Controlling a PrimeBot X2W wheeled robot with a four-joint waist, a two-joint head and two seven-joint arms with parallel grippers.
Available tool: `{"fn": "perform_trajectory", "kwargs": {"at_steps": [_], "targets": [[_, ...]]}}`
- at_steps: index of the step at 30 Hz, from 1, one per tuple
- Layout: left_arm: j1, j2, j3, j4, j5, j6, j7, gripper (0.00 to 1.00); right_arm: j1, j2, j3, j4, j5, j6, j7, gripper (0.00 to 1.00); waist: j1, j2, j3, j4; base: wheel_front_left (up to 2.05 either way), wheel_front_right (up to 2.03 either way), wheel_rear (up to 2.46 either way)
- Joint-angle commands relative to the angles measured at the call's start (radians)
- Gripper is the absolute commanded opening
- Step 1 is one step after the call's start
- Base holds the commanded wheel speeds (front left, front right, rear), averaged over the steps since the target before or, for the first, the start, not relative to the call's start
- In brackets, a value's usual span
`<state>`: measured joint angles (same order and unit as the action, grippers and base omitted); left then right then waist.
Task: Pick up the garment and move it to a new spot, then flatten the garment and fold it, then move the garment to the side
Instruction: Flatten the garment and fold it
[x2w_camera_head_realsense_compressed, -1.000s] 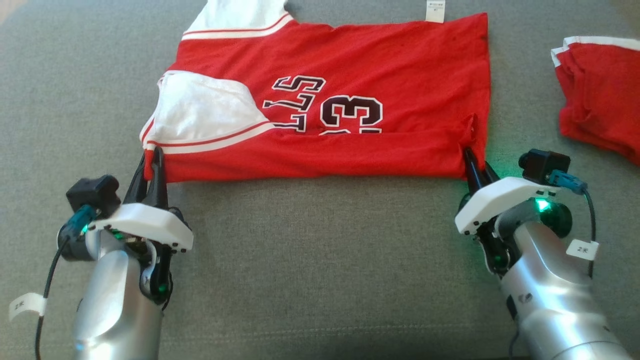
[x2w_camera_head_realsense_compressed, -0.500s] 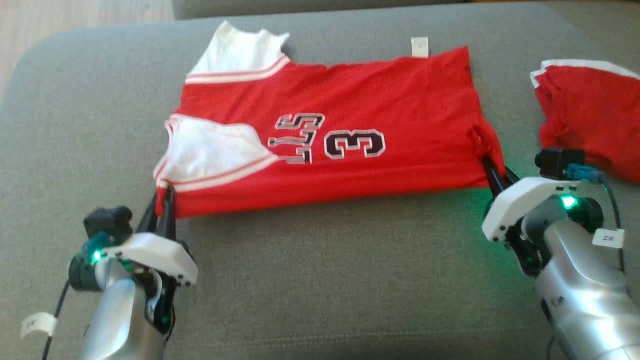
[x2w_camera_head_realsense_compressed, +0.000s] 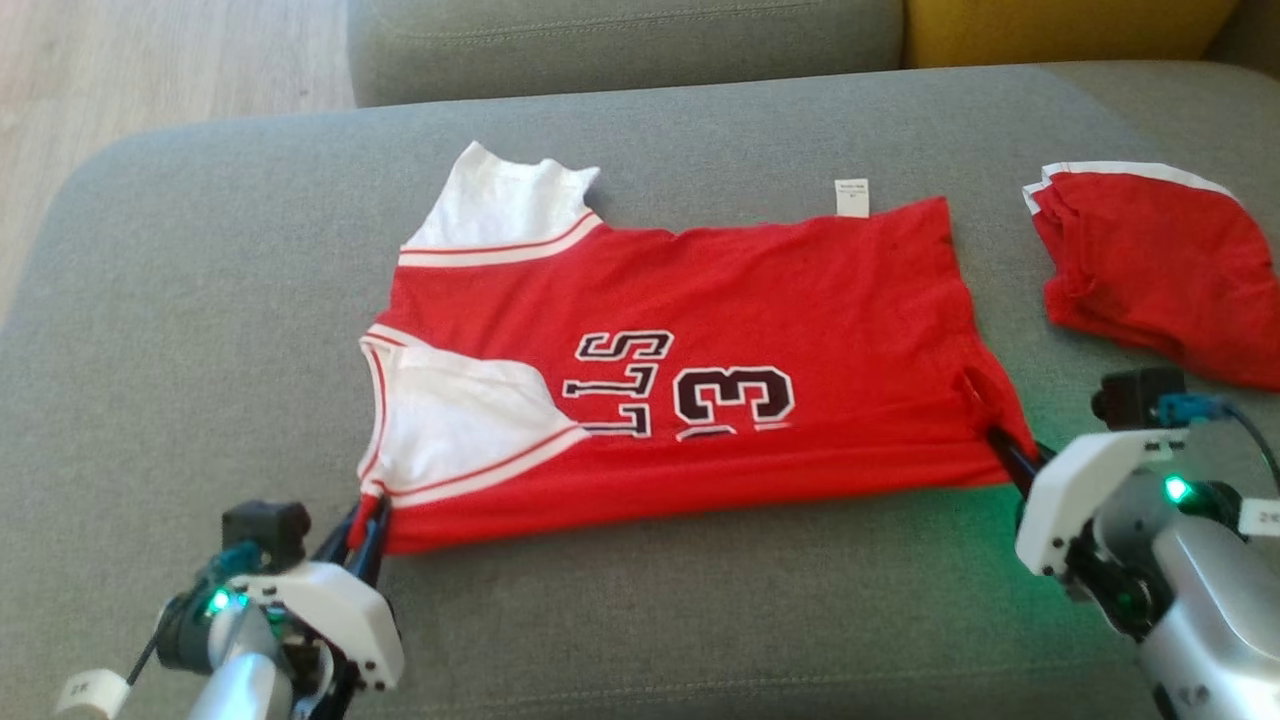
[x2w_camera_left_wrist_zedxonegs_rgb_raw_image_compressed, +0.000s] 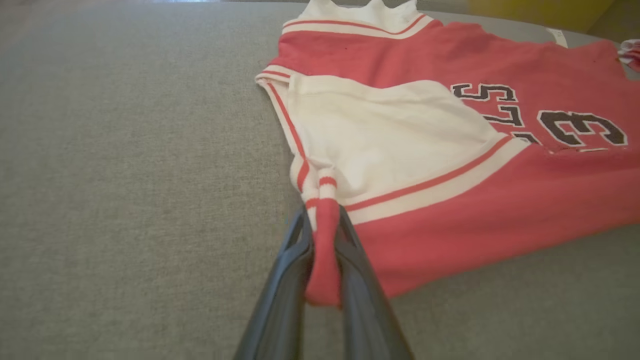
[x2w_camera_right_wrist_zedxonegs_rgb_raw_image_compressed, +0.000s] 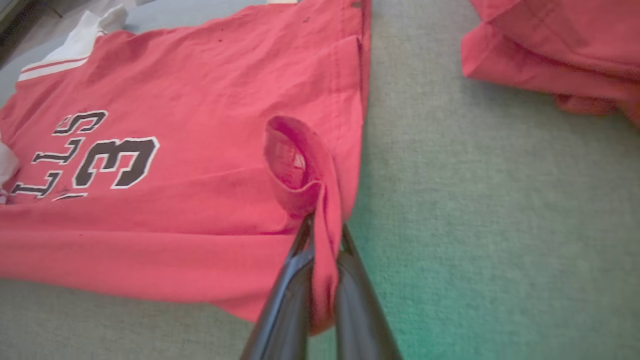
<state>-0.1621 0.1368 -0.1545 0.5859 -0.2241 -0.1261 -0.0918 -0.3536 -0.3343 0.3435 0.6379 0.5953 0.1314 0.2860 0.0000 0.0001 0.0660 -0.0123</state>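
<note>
Both hands pinch the near edge of the red jersey on the grey sofa seat.

The jersey (x2w_camera_head_realsense_compressed: 700, 330) lies mostly flat in the middle of the sofa seat (x2w_camera_head_realsense_compressed: 200, 300), with its near edge folded over. Its white shoulder panels point to the robot's left, its hem points right, and a white tag (x2w_camera_head_realsense_compressed: 851, 197) pokes out at the far edge. The left hand (x2w_camera_head_realsense_compressed: 365, 520) (x2w_camera_left_wrist_zedxonegs_rgb_raw_image_compressed: 322, 212) is pressed together on a bunched red-and-white strap corner. The right hand (x2w_camera_head_realsense_compressed: 1005, 455) (x2w_camera_right_wrist_zedxonegs_rgb_raw_image_compressed: 326, 225) clamps a puckered fold at the near hem corner. Cloth hides its tips in the head view, but the bite looks solid. A second red garment (x2w_camera_head_realsense_compressed: 1160, 270) lies well apart on the right.
</note>
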Motion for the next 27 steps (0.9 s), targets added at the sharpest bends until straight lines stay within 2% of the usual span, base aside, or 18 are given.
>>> {"fn": "perform_trajectory", "kwargs": {"at_steps": [1,10,11,12,13,19,24,27], "targets": [[-0.012,0.038,0.024,-0.055,-0.014,-0.003,0.018,0.00,0.010,-0.039,-0.011,-0.048,0.009,-0.001,0.012,0.00,0.0000,-0.0001,0.000,0.002,0.00,0.00,0.00],[0.082,0.042,-0.004,-0.177,-0.042,-0.001,0.117,0.00,0.161,-0.017,-0.117,-0.177,0.018,-0.001,0.058,0.00,0.0000,-0.0001,-0.010,0.003,0.00,0.00,0.00],[0.088,0.041,-0.005,-0.185,-0.043,0.002,0.119,0.04,0.174,-0.007,-0.139,-0.189,0.019,-0.001,0.050,0.34,0.0000,-0.0001,-0.011,0.003,0.00,0.00,0.00],[0.093,0.040,-0.004,-0.193,-0.044,0.006,0.118,0.55,0.185,0.003,-0.158,-0.200,0.019,-0.001,0.045,0.91,0.0000,-0.0001,-0.011,0.002,0.00,0.00,0.00],[0.097,0.038,-0.002,-0.200,-0.047,0.011,0.115,1.00,0.194,0.010,-0.173,-0.211,0.015,-0.001,0.044,1.00,0.0000,-0.0001,-0.011,0.001,0.00,0.00,0.00],[0.096,0.023,0.031,-0.242,-0.069,0.048,0.063,1.00,0.220,0.053,-0.252,-0.304,-0.002,-0.001,0.011,1.00,0.0000,-0.0001,-0.011,-0.007,0.00,0.00,0.00],[0.071,-0.013,0.099,-0.315,-0.119,0.089,-0.062,1.00,0.227,0.086,-0.294,-0.406,-0.012,-0.001,-0.076,1.00,0.0000,-0.0001,-0.014,-0.010,0.00,0.00,0.00],[0.060,-0.030,0.123,-0.346,-0.135,0.109,-0.114,1.00,0.226,0.096,-0.301,-0.470,-0.036,-0.001,-0.164,1.00,0.0000,-0.0001,-0.013,-0.012,0.00,0.00,0.00]]}}
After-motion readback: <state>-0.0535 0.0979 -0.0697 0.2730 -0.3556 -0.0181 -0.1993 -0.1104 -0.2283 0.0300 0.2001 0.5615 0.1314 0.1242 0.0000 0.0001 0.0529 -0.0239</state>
